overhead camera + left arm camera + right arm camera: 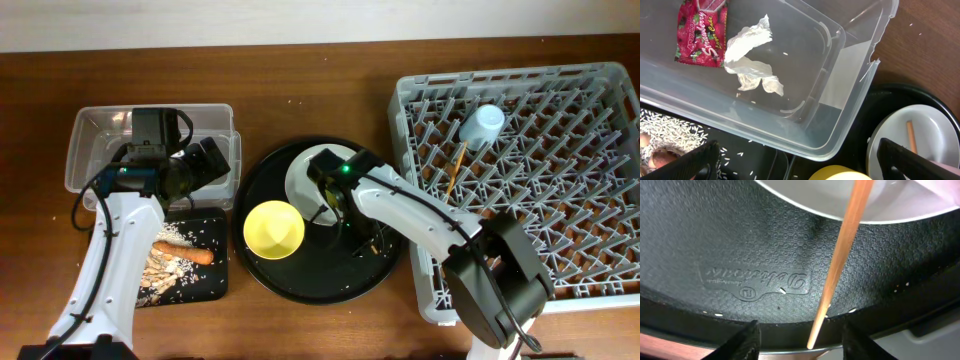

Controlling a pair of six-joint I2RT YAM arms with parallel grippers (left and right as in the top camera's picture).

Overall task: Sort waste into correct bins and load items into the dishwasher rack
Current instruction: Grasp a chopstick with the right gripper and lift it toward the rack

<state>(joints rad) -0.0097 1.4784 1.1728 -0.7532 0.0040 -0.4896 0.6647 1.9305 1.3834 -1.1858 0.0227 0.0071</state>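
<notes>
Now, your left fingers (212, 160) stand wide and empty above the clear tub (850, 75), which holds the red snack wrapper (700, 32) and the crumpled white paper (747, 55). Your right fingers (325, 200) stand half-wide on either side of a wooden chopstick (840, 265), clear of it. The chopstick runs from over the pale plate (300, 172) across the round black tray (740, 240).
</notes>
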